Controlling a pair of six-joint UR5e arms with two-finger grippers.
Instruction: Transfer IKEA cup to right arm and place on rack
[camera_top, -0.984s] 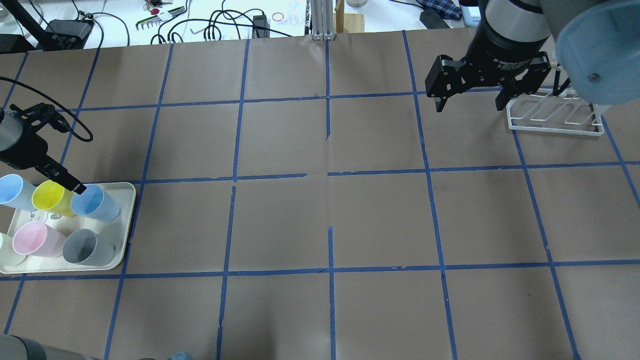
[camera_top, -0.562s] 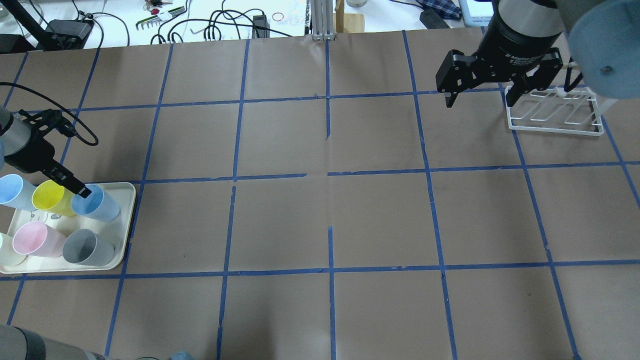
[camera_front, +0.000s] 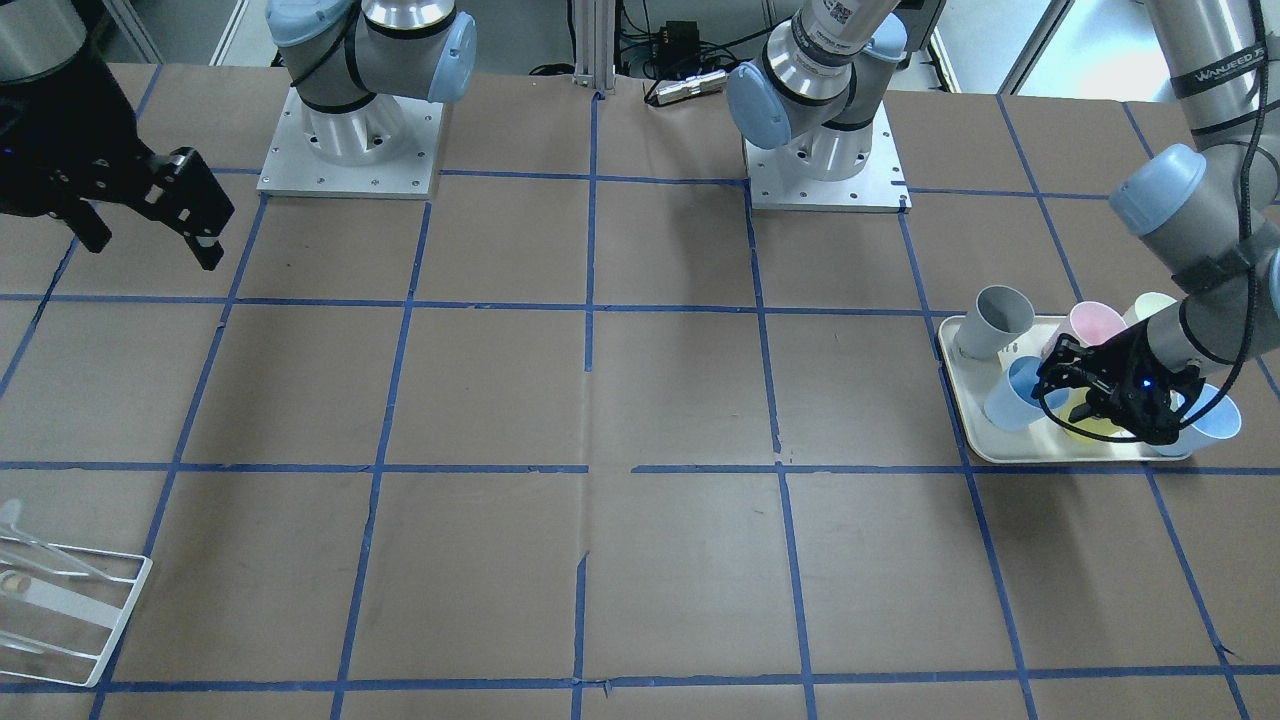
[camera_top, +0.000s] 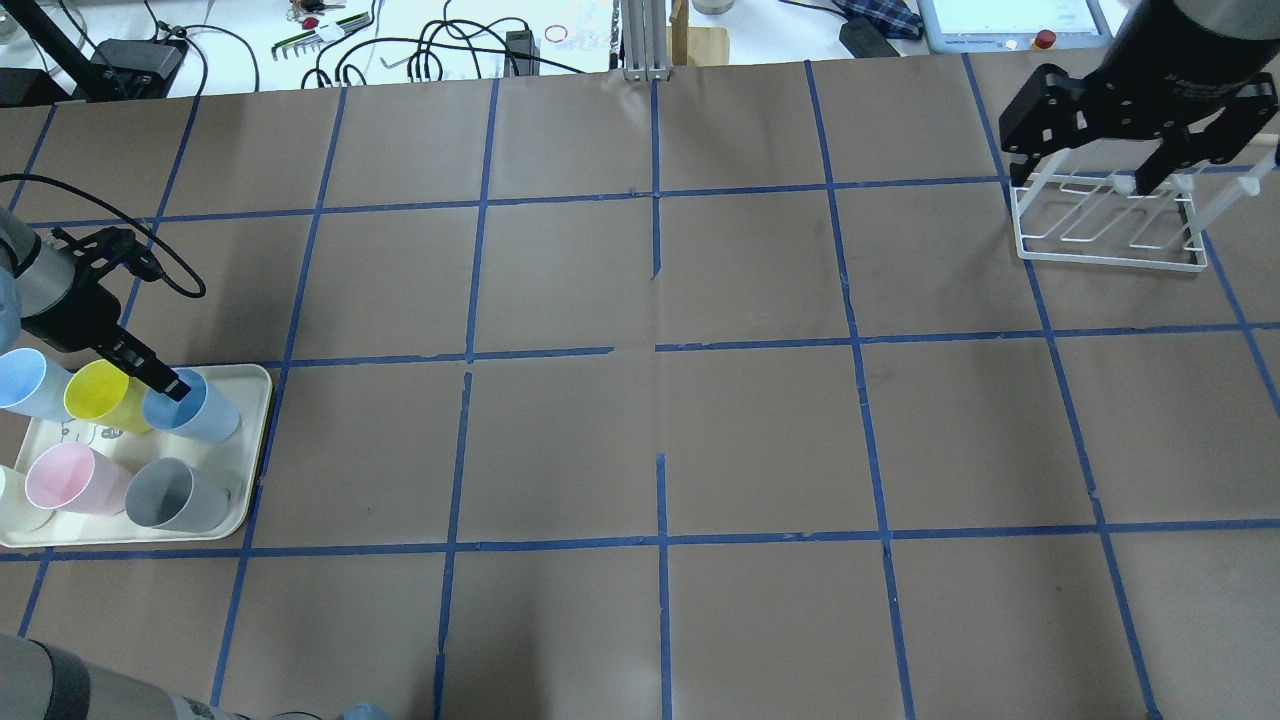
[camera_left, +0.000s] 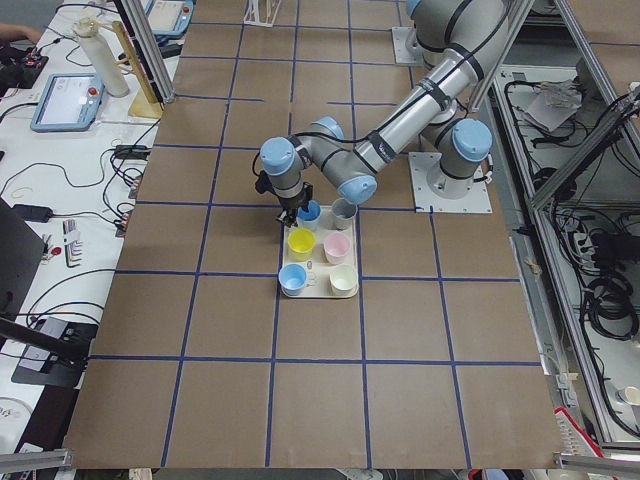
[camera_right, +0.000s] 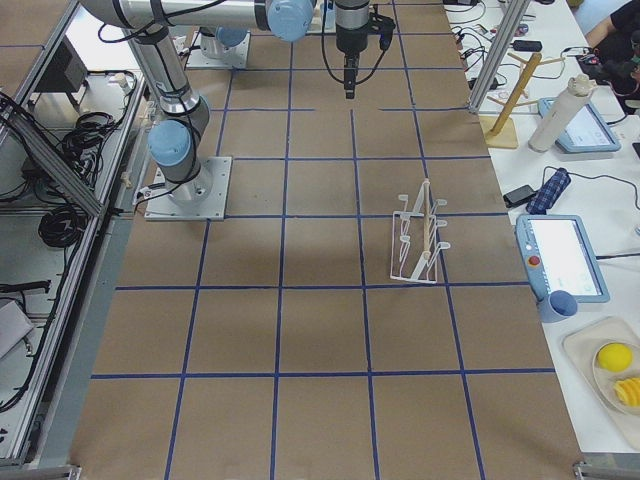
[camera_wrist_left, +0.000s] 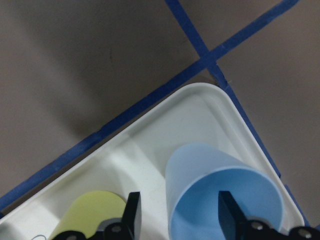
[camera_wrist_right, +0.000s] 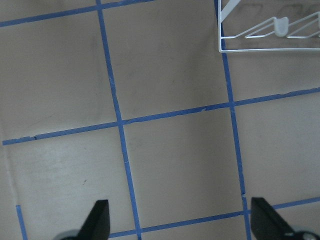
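The IKEA cup (camera_top: 200, 408), a pale light-blue tumbler, stands on the cream tray (camera_top: 255, 440) at the table's left; it also shows in the left wrist view (camera_wrist_left: 225, 195) and the front view (camera_front: 1012, 395). My left gripper (camera_top: 168, 383) is open and low over its rim. In the left wrist view one finger (camera_wrist_left: 132, 215) is outside the cup on the yellow cup's side and the other finger (camera_wrist_left: 227, 215) is inside the cup. My right gripper (camera_top: 1085, 168) is open and empty, raised beside the white wire rack (camera_top: 1105, 228). The rack (camera_wrist_right: 270, 32) holds nothing.
The tray also holds a second light-blue cup (camera_top: 25, 380), a yellow cup (camera_top: 100, 392), a pink cup (camera_top: 65, 478), a grey cup (camera_top: 175, 495) and a cream cup (camera_front: 1150, 305). Brown paper with a blue tape grid covers the table (camera_top: 660, 420).
My right gripper has moved right and away, from left of the rack to over its far-left side. My left gripper has shifted slightly toward the light-blue cup's rim.
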